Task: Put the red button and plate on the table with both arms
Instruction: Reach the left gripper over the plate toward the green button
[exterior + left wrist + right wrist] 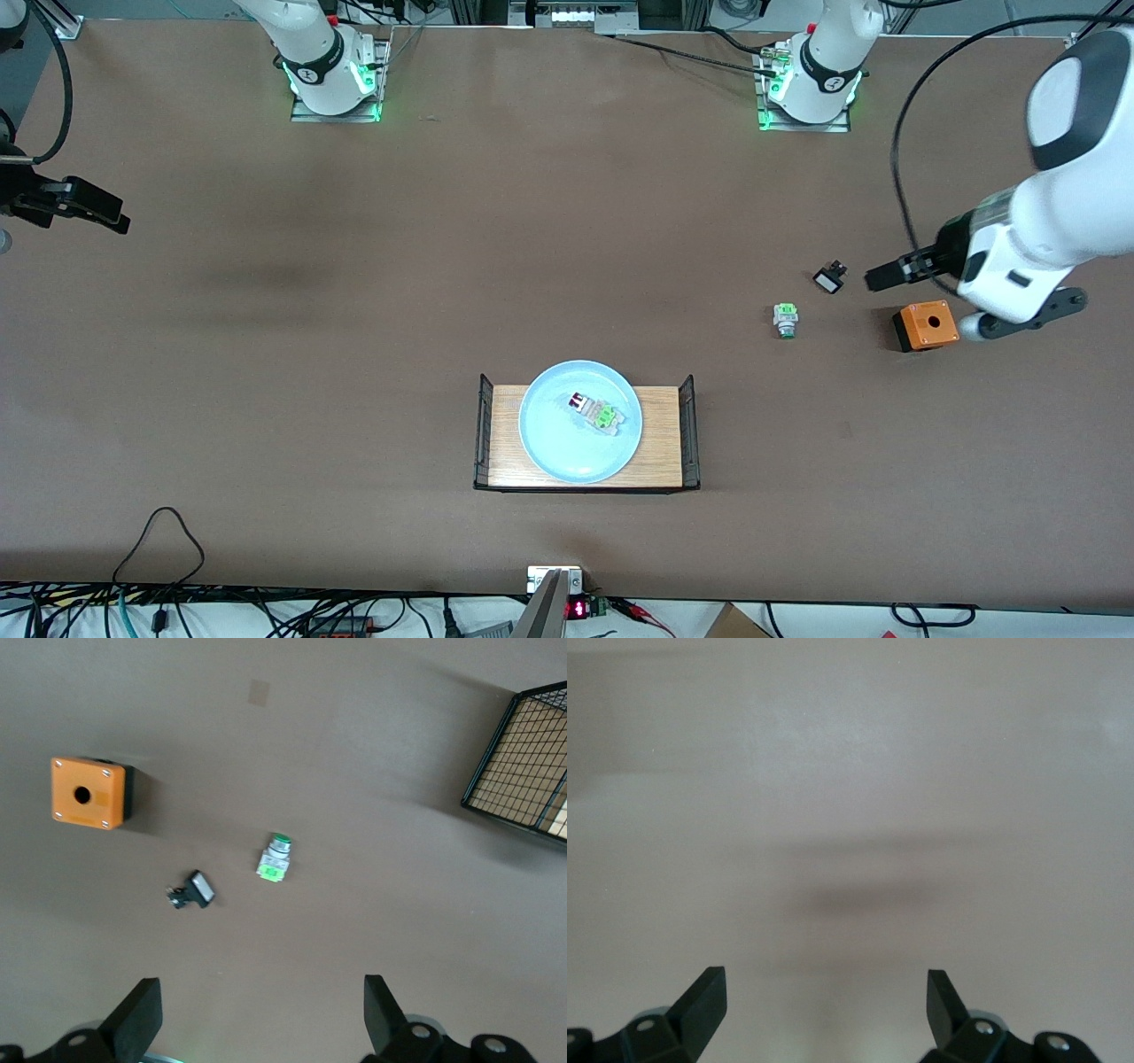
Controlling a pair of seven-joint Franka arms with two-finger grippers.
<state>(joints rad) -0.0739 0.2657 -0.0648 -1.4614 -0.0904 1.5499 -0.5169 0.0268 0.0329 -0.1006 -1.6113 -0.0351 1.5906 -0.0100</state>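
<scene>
Red button (595,411): lies in plate (567,443), on the wooden rack (660,434) at the desk's (354,354) near middle.
Left claw (881,276): fingers apart, empty, raised above the black part (830,278) and beside the orange box (925,325).
Right claw (97,211): fingers apart, empty, over bare desk at the right arm's end.
Green switch (785,319): between rack and box, apart from both.

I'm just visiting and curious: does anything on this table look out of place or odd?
Nothing is spilled or broken. The one oddity: the red button, a small switch, lies on its side in the plate, which sits on a small wooden rack instead of the table.
</scene>
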